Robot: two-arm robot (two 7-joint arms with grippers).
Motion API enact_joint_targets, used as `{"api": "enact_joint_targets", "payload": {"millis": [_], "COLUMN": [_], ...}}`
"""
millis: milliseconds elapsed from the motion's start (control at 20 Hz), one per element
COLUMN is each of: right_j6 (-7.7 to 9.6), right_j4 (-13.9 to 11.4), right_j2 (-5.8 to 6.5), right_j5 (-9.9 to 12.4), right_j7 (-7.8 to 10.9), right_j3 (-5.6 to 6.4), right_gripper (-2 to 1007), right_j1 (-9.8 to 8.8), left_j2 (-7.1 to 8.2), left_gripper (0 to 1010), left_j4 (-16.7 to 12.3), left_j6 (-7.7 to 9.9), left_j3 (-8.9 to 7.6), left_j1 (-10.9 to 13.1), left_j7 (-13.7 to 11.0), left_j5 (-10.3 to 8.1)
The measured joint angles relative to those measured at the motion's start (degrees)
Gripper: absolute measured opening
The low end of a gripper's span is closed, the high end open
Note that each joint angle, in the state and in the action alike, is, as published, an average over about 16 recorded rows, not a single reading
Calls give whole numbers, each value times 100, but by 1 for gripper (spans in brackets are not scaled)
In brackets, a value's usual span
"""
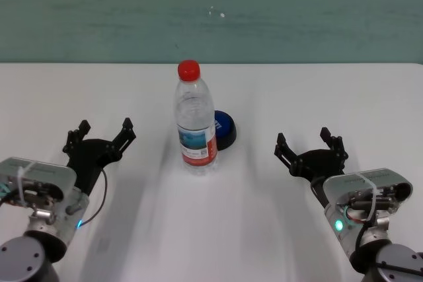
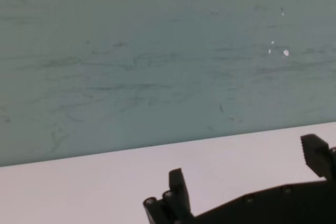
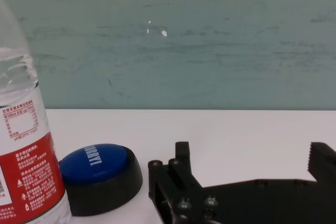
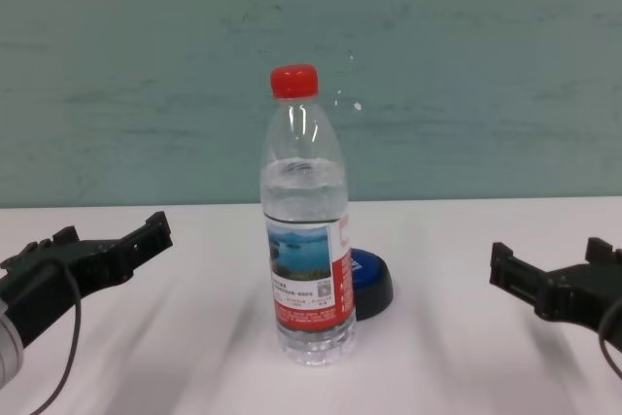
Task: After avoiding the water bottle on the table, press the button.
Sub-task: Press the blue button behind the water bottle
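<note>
While neither arm has begun its approach, the stock reads thus: bottle [image 1: 195, 123], upright at mid-table [image 1: 317, 90], red cap on; button [image 1: 225, 129], blue dome on black base, just behind and right of the bottle, touching or nearly so, partly hidden from the near side. Left gripper [image 1: 104, 133], fingers spread, empty, rests near-left, well apart from the bottle. Right gripper [image 1: 309, 144], fingers spread, empty, sits near-right with an unobstructed line to the button in its wrist view. Judgement: the bottle blocks any straight near-side reach, so the right arm looks better placed, coming in from the right and far side; a clipped bottle would likely topple.
</note>
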Motion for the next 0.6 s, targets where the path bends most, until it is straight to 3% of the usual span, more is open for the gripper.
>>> {"api": "enact_joint_targets", "payload": {"millis": [600], "right_j6": [0], "right_j4": [0], "right_j2": [0], "right_j5": [0], "right_j7": [0], "right_j3": [0], "right_gripper": [1004], "right_j1": [0], "left_j2": [0], "left_gripper": [1010], "left_j4": [0], "left_j6": [0], "left_j3": [0], "left_j1": [0], "left_j7": [0], "left_j5": [0]}}
